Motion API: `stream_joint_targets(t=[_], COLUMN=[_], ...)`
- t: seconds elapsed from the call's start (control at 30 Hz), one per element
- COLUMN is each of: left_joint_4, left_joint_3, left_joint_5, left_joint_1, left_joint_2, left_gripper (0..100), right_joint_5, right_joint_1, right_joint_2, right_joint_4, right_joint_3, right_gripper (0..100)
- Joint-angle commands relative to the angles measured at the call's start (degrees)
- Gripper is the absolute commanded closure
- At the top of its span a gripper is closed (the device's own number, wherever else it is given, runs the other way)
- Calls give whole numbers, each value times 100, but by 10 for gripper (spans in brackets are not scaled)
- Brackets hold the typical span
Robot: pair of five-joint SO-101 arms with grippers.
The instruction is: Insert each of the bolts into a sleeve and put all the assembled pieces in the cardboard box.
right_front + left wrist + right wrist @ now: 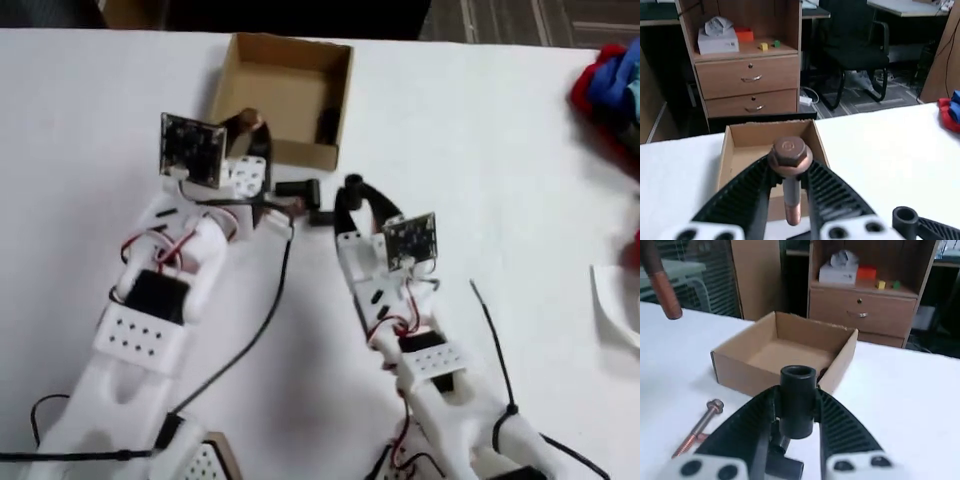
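Note:
My left gripper (790, 170) is shut on a copper bolt (790, 152), hex head up and shank hanging down, just in front of the cardboard box (737, 142). In the high view this gripper (250, 135) stands at the box's (285, 60) near-left wall. My right gripper (796, 412) is shut on an upright black sleeve (797, 382), a little short of the box (740, 365); in the high view it (350, 192) is beside the box's near-right corner. A second bolt (695, 432) lies on the table. The held bolt's tip (662, 287) hangs nearly straight down.
Loose black sleeves (297, 187) (320, 215) lie between the two grippers. A dark piece (327, 125) rests inside the box against its right wall. Red and blue cloth (605, 80) and a white object (615, 300) sit at the table's right edge. Cables trail by both arms.

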Motion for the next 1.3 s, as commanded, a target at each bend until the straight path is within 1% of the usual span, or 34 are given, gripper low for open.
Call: stream_joint_targets(t=[0.0, 0.17, 0.3, 0.43, 0.53, 0.63, 0.8, 0.97, 1.27], left_joint_4=[-448, -501, -484, -105, -35, -44, -35, -9, -53], left_joint_3=[-224, -251, -215, -259, -215, -259, -585, -875, -936], left_joint_5=[79, 88, 88, 88, 88, 88, 79, 70, 70], left_joint_1=[273, 782, 853, 949, 1037, 1134, 1301, 1486, 1486], left_joint_2=[-308, -237, -237, -237, -220, -97, 510, 791, 1204], left_gripper=[975, 975, 975, 975, 975, 975, 975, 975, 975], right_joint_5=[-44, -18, -53, -44, -26, -18, -18, -18, -18], right_joint_1=[-180, -259, -303, -286, -277, -312, -312, -312, -312], right_joint_2=[479, 2088, 3257, 4031, 4251, 4251, 4251, 4251, 4251], right_joint_4=[-971, -2598, -3776, -4488, -4884, -5024, -5024, -5015, -5024], right_joint_3=[-88, -431, -484, -492, -501, -475, -475, -475, -475], right_gripper=[976, 977, 977, 977, 977, 977, 977, 977, 977])
